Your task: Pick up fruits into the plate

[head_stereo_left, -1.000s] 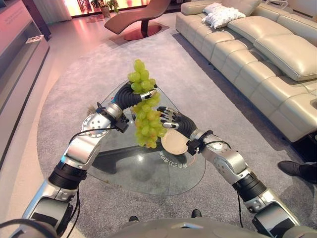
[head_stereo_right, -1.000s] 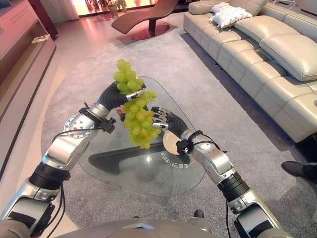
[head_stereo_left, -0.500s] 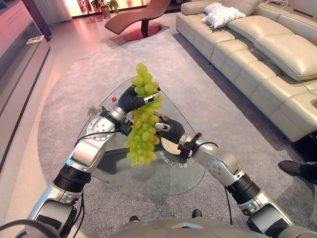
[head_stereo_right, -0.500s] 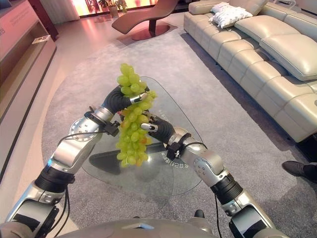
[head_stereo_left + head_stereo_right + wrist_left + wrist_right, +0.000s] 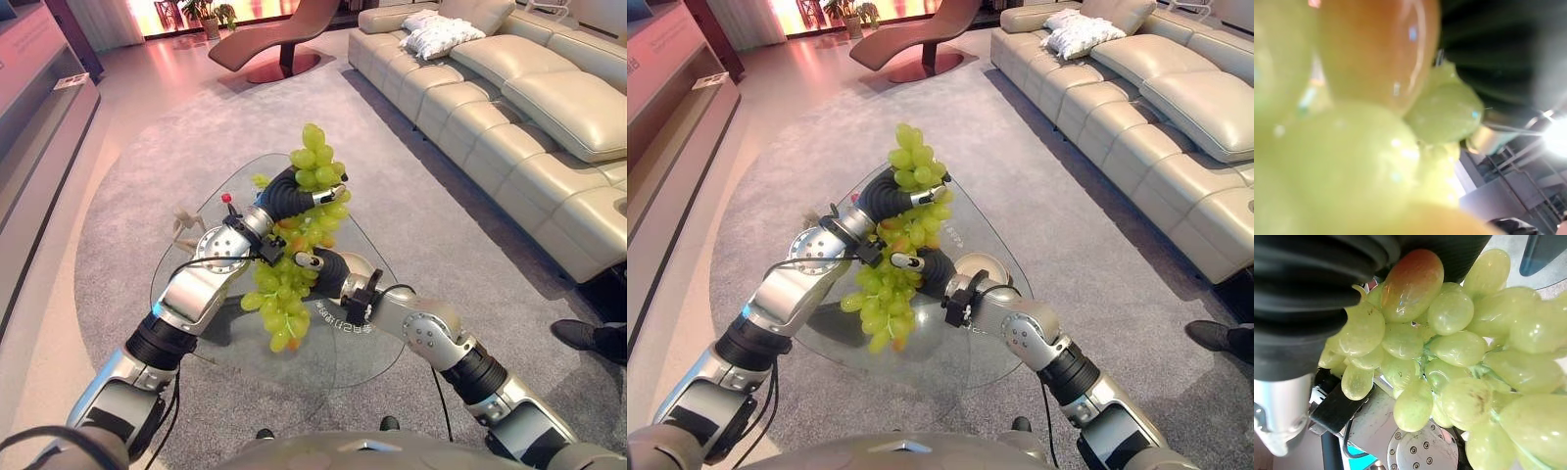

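Holding a big bunch of green grapes [image 5: 294,264] up in the air, the left hand [image 5: 294,193] is curling its fingers round the upper part of the cluster, w/ a knot of grapes sticking out above the hand and the long tail hanging below it, over the glass table [image 5: 206,323]. The right hand [image 5: 926,269] is sitting just under and beside the hanging part, touching or nearly touching the fruit; its fingers are buried behind the grapes, so can't tell if they're spread or closing. The plate [image 5: 986,266] is lying on the table just beyond the right hand, nothing on it yet. Handling, as a judgement: the bunch is looking fairly heavy, floppy and swinging freely; skins are smooth, likely slippery, and berries are probably pulling off easily. Best hold is likely high up near the stem, w/ a palm supporting from below, no squeezing.
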You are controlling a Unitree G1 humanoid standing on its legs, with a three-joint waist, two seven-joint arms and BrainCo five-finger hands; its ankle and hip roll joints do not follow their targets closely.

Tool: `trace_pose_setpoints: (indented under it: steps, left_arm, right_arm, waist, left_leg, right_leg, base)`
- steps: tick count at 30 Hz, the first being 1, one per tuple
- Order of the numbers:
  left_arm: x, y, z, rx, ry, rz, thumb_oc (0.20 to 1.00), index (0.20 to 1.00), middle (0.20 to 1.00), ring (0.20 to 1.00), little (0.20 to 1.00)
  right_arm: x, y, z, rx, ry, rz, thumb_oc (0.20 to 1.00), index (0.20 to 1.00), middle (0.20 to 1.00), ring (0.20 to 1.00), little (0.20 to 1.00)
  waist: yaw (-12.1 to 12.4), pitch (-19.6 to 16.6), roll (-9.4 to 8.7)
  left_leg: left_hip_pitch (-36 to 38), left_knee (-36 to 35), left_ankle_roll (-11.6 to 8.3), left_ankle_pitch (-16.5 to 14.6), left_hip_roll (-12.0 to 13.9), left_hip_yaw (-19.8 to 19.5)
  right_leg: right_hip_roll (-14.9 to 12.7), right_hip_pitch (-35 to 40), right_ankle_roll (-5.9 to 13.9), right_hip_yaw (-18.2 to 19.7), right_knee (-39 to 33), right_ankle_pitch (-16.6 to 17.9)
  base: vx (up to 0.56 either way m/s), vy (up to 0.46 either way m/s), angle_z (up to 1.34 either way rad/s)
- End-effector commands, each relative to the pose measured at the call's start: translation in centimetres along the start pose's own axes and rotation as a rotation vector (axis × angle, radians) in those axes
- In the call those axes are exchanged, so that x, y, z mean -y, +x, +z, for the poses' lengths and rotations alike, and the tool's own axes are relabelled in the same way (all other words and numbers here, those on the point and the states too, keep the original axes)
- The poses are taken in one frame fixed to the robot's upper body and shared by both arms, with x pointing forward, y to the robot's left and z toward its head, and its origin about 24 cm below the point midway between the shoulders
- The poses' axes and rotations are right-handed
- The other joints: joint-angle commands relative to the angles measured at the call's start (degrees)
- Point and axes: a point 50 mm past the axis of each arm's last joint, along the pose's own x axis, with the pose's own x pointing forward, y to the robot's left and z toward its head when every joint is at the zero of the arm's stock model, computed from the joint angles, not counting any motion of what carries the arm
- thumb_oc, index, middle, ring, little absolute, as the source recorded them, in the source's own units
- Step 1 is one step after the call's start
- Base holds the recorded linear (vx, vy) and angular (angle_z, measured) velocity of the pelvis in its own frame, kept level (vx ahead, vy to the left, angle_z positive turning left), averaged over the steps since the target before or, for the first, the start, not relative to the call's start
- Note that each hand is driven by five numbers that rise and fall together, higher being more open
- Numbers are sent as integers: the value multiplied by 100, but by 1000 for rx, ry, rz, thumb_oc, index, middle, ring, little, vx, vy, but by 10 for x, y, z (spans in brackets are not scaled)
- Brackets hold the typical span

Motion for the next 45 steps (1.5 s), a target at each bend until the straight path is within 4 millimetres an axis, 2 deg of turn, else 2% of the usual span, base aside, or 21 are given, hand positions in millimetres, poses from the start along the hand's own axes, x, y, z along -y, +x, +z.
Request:
trace_pose_setpoints:
  steps: [1,2,3,4,5,14,22,27,28,29,33,35,38,45]
  left_arm:
    - [9,34,33,150,17,-51,200,200,200,200,200]
    - [10,34,31,142,11,-49,200,200,200,200,200]
    - [11,33,28,133,7,-48,200,200,200,200,200]
    - [12,33,27,128,7,-48,200,200,200,200,200]
    - [13,33,25,122,5,-45,200,200,200,200,200]
    - [13,31,14,72,3,-16,200,200,200,200,200]
    - [4,23,2,13,-5,18,200,200,200,200,200]
    - [-3,15,-8,-43,-69,15,200,200,200,200,200]
    - [-4,13,-10,-50,-80,13,282,282,282,282,282]
    - [-5,9,-13,-66,-109,4,1000,1000,1000,1000,1000]
    - [-8,-6,-24,-109,-187,-50,1000,1000,1000,1000,1000]
    - [-11,-23,-36,-161,-293,-113,1000,1000,1000,1000,1000]
    - [-19,-38,-45,-186,-367,-100,1000,1000,1000,1000,1000]
    - [-27,-60,-58,-197,-392,-93,1000,1000,1000,1000,1000]
  right_arm:
    - [-70,39,27,121,23,343,1000,1000,1000,1000,1000]
    - [-71,39,27,128,23,344,1000,1000,1000,1000,1000]
    - [-72,39,28,135,26,345,849,849,849,849,849]
    - [-72,39,29,140,27,342,567,567,567,567,567]
    - [-72,39,30,152,29,340,200,200,200,200,200]
    - [-69,38,32,173,32,319,200,200,200,200,200]
    - [-61,31,30,169,36,293,200,200,200,200,200]
    - [-53,24,29,169,37,278,200,200,200,200,200]
    - [-52,23,28,169,37,276,200,200,200,200,200]
    - [-48,20,27,169,37,269,200,200,200,200,200]
    - [-37,8,24,158,30,253,200,200,200,200,200]
    - [-29,-3,20,121,11,297,200,200,200,200,200]
    - [-26,-11,16,101,1,321,200,200,200,200,200]
    - [-20,-21,13,80,-11,343,200,200,200,200,200]
  waist:
    - [7,-82,-278]
    - [4,-78,-278]
    - [1,-76,-280]
    - [0,-74,-281]
    - [-2,-70,-280]
    - [-3,-50,-288]
    - [16,-38,-286]
    - [45,-28,-272]
    - [49,-26,-269]
    - [63,-20,-262]
    - [102,11,-237]
    - [155,63,-218]
    - [207,95,-219]
    - [287,68,-230]
  left_leg:
    - [-11,162,119,-537,3,-18]
    - [-7,165,121,-541,1,-21]
    - [-4,167,124,-542,0,-20]
    - [-5,168,126,-541,0,-19]
    - [-5,172,130,-541,1,-16]
    - [8,163,143,-530,8,6]
    - [13,153,127,-504,30,26]
    - [-2,145,122,-485,29,18]
    - [-7,145,122,-483,28,12]
    - [-16,147,119,-478,27,6]
    - [-59,151,123,-467,4,-21]
    - [-121,149,130,-455,-31,-61]
    - [-145,140,128,-455,-53,-97]
    - [-148,102,109,-422,-32,-97]
  right_leg:
    - [-284,212,151,-183,207,-460]
    - [-283,209,152,-172,210,-462]
    - [-281,203,152,-162,215,-460]
    - [-279,199,152,-156,217,-458]
    - [-275,195,152,-147,220,-457]
    - [-264,202,144,-153,226,-463]
    - [-282,218,146,-227,225,-450]
    - [-292,226,144,-277,222,-447]
    - [-292,225,143,-283,223,-448]
    - [-297,221,144,-304,229,-446]
    - [-304,210,138,-351,238,-452]
    - [-312,172,126,-395,243,-445]
    - [-321,176,120,-443,216,-434]
    - [-326,216,102,-534,145,-399]
  base:
    - [0,0,0]
    - [0,0,0]
    - [0,0,0]
    - [0,0,0]
    - [0,0,0]
    - [0,0,0]
    - [0,0,0]
    - [0,0,0]
    - [0,0,0]
    - [0,0,0]
    - [5,26,2]
    - [-31,47,0]
    - [-16,15,1]
    - [-3,1,2]
